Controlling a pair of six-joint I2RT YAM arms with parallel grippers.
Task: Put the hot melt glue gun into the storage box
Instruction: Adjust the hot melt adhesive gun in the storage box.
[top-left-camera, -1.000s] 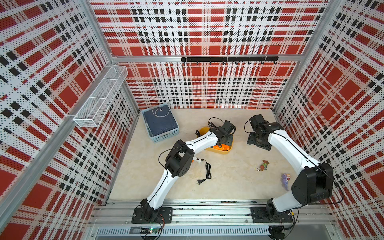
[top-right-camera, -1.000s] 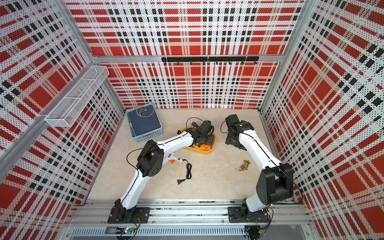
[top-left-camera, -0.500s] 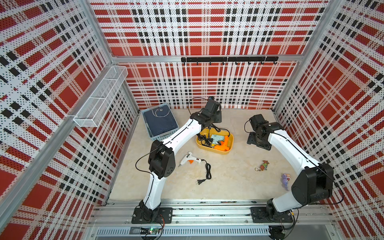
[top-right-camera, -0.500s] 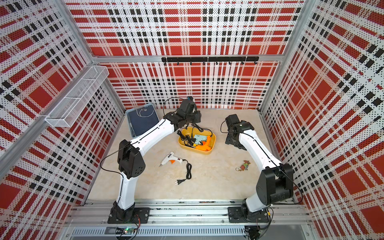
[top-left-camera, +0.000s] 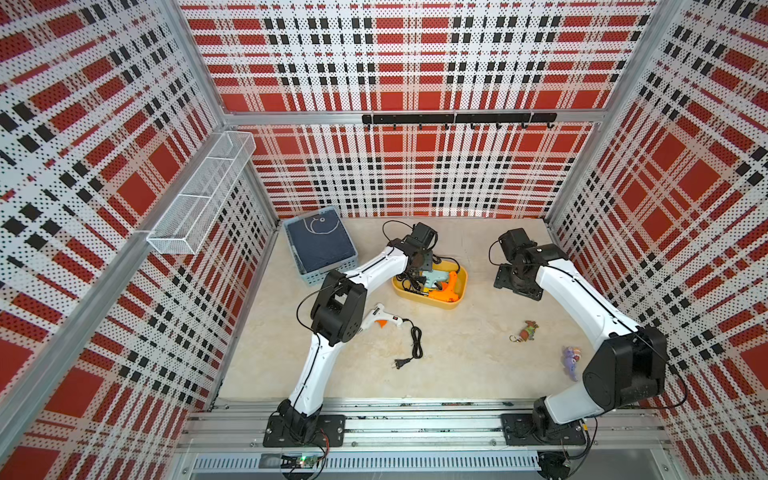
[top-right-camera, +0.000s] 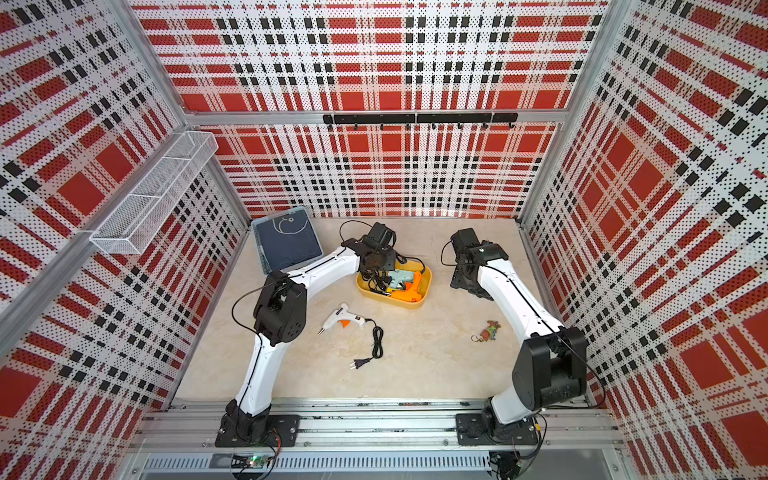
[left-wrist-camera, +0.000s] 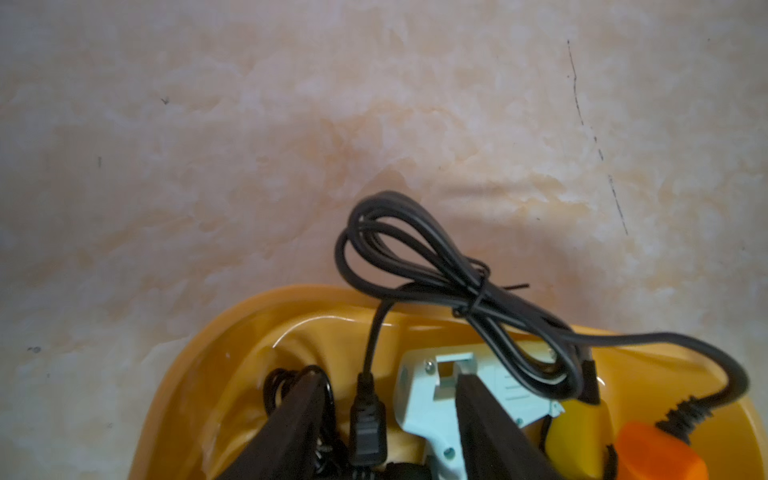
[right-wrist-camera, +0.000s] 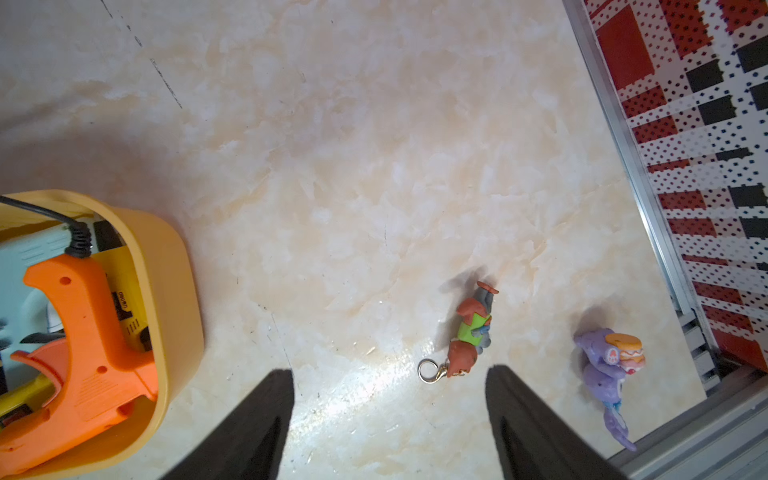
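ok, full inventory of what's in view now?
storage box: 1, yellow, mid-table
pale blue glue gun: 1, in box
orange glue gun: 1, in box
white glue gun: 1, table, before box
basket: 1, pale blue, rear left
wire rack: 1, white, left wall
hook rail: 1, black, back wall
keychain figure: 1, red-green, table right
toy figure: 1, purple, table right
left gripper: 1, black, open, in box
right gripper: 1, black, open, over table

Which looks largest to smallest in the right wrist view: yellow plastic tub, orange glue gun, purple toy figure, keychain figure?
1. yellow plastic tub
2. orange glue gun
3. purple toy figure, keychain figure: alike
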